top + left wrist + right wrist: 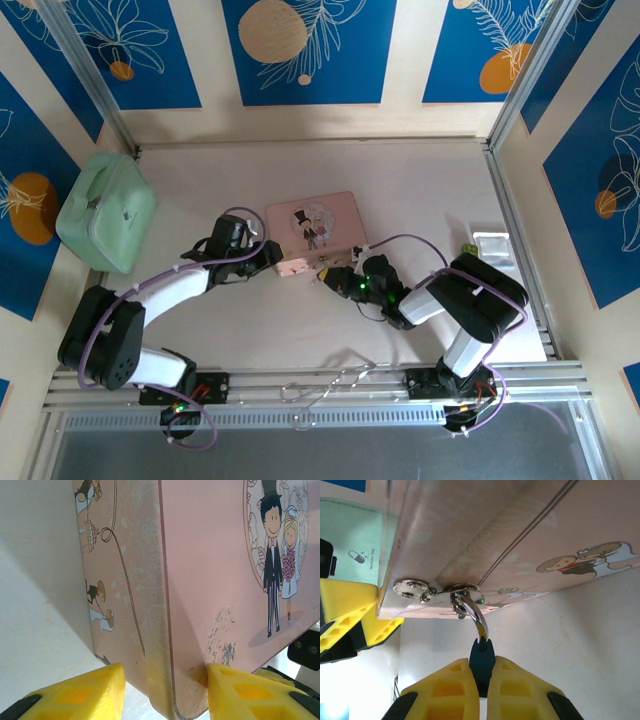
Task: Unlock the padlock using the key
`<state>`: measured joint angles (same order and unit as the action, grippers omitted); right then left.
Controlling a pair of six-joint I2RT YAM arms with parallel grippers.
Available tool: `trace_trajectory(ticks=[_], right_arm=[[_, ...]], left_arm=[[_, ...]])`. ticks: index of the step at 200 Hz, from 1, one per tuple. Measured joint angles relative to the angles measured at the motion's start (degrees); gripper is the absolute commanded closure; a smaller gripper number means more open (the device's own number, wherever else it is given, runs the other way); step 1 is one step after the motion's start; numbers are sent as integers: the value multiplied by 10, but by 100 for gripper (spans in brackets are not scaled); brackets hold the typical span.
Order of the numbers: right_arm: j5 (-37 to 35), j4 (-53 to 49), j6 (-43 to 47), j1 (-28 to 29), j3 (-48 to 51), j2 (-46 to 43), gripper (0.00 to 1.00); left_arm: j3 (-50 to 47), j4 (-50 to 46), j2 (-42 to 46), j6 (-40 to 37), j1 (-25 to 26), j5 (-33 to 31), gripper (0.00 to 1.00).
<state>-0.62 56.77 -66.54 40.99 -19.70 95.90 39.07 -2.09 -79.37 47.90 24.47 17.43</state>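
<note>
Room: walls (310,50) of pale board with blue panels, white leaf drawings and orange discs.
Surface: pale, matte table (420,190), with a metal rail (330,385) along the near edge.
On the surface: a mint-green bag (105,210) far left, a silver pouch (492,245) right, and a pink tin (315,222) in the middle.
Padlock (482,652): at the tin's near side. Its silver shackle is hooked through the tin's clasp (462,587), and its dark teal body hangs below.
Right gripper (481,667): yellow fingers pinched together on the padlock's body.
Left gripper (272,257): jaws spread around the tin's near-left corner. One finger (240,690) touches the lid, and the other (75,692) stands just off the side wall.
</note>
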Motion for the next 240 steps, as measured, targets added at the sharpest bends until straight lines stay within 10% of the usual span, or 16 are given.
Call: trace_trajectory(ticks=[240], right_arm=[[-2,34,-13,0,10,11,100]], left_arm=[[1,2,-3,-15,-2,3,56]])
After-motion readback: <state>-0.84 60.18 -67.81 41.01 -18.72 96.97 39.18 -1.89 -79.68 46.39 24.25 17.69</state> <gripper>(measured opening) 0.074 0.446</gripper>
